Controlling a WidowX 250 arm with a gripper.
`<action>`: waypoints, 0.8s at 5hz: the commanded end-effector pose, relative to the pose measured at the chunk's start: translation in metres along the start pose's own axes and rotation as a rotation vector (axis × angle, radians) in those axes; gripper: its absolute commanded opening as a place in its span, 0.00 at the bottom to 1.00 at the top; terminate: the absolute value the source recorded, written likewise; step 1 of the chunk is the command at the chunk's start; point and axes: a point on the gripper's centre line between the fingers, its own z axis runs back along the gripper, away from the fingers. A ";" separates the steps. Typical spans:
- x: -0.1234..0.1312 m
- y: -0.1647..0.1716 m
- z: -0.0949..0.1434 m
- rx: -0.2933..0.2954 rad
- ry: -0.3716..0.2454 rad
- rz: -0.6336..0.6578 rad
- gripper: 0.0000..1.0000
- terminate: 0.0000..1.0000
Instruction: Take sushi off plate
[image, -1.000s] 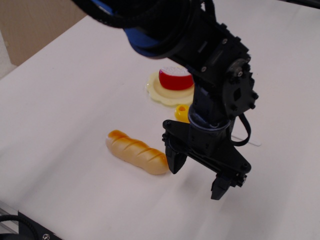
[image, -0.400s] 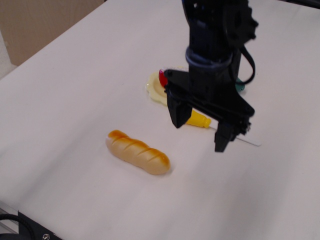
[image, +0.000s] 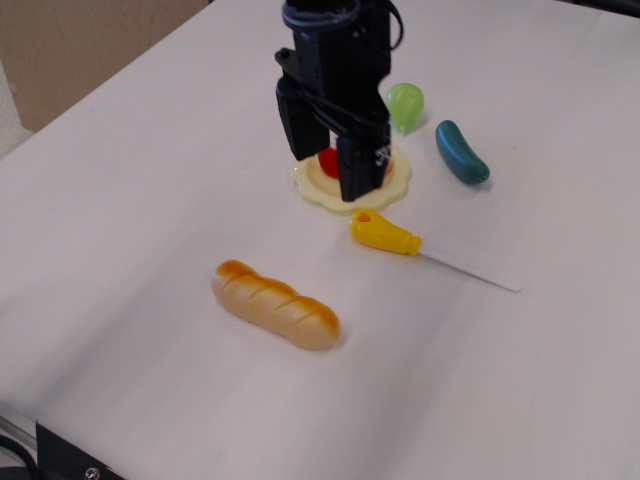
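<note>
In the single view, the gripper (image: 327, 172) is seen lowered over the plate (image: 318, 188), its jaws spread apart on either side of the sushi (image: 329, 162), of which only a red sliver is visible between them. The sushi sits on the plate. It is judged light, rigid and smooth plastic, best pinched across its round red sides. A toy knife (image: 386, 233) lies just beside the plate.

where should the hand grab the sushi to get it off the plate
Grip the sushi by its red round sides, coming straight down from above. It sits flat on the shallow yellow plate, so the sides look reachable and a side approach would likely hit the wavy rim. The hand already hangs over it, open, a finger on either side; most of the piece is hidden behind it.
</note>
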 end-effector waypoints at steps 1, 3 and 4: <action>0.033 0.052 0.006 0.002 -0.043 -0.159 1.00 0.00; 0.069 0.075 -0.014 0.067 -0.012 -0.256 1.00 0.00; 0.075 0.084 -0.024 0.063 0.007 -0.258 1.00 0.00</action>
